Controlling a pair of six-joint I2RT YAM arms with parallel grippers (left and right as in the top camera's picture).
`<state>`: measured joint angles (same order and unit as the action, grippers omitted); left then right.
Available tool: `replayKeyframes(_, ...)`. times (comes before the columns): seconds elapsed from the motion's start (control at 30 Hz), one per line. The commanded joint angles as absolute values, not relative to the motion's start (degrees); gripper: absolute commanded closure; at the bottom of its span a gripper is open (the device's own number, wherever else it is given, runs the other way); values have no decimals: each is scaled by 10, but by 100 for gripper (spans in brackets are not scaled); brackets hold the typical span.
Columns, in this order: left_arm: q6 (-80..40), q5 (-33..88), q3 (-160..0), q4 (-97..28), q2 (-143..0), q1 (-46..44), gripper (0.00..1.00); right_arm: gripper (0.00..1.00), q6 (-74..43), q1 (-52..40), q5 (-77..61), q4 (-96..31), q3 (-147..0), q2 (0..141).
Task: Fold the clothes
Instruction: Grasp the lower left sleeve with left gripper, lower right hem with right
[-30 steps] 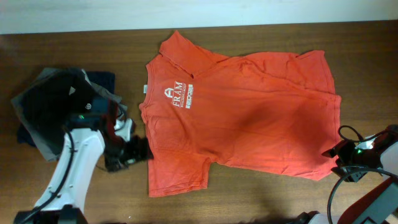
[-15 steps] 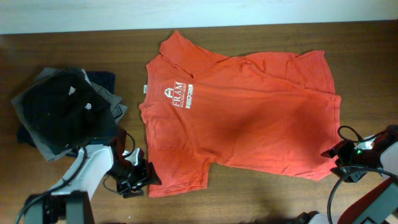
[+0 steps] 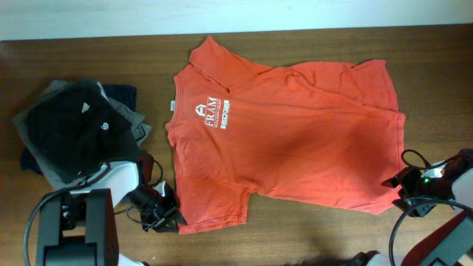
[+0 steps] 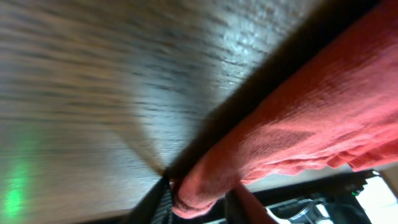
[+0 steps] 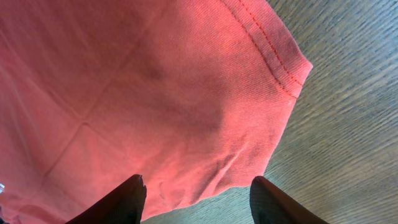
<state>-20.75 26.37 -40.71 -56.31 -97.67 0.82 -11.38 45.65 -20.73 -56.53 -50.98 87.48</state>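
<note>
Now: shirt lies spread flat on the counter, neck to the left, hem to the right, lettering face up. Stack of dark garments sits well apart on the left.

Left hand is at the outer corner of the lower sleeve. Its wrist view shows a small roll of red cloth between closing fingers, so it is not yet holding the sleeve edge. Right hand hovers over the lower hem corner. Its fingers stand wide apart with cloth below them and nothing gripped.

Risks, as judged:
- The left pinch may take only the very edge. A lift or pull could let the roll slide out.
- I cannot tell whether both sleeve layers will be caught. With one layer only, the sleeve would open and the fold line would skew.
- The right side is not gripped. If the left moves alone, the whole shirt may drag across the counter and bunch, not fold.

Versus one second ago: the left hand stood higher, beside the shirt's left edge, with its fingers clearly wider. It has since travelled down to the sleeve corner and is closing. The right hand and the lie of the shirt are unchanged.
</note>
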Motion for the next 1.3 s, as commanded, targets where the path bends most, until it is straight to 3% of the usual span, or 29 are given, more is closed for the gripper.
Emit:
replayKeyframes(0.0,-195,264,-396,-534,-999,5,80,41,-107,454,-215,-565,-518,876)
replayKeyframes(0.2,-137,275,-455,-582,-993,6,99,41,-107,454,-214,-565,-518,876)
replayKeyframes(0.47,-103,293,-612,-630,-909,5,99,40,-98,454,-212,-566,-518,876)
replayKeyframes(0.57,-95,267,-675,-626,-879,5,99,36,-99,454,-204,-566,-517,876)
replayKeyframes(0.83,-95,261,-692,-580,-877,6,100,29,-161,469,-144,-534,-494,877)
replayKeyframes(0.93,-95,268,-693,-573,-877,6,99,35,-162,474,-142,-517,-480,885)
replayKeyframes(0.97,-95,268,-693,-574,-877,6,99,43,-166,473,-147,-512,-471,889)
replayKeyframes(1.1,-95,268,-693,-574,-877,5,99,57,-170,472,-160,-500,-435,893)
replayKeyframes(1.27,-95,268,-693,-574,-877,5,99,64,-173,472,-160,-495,-402,893)
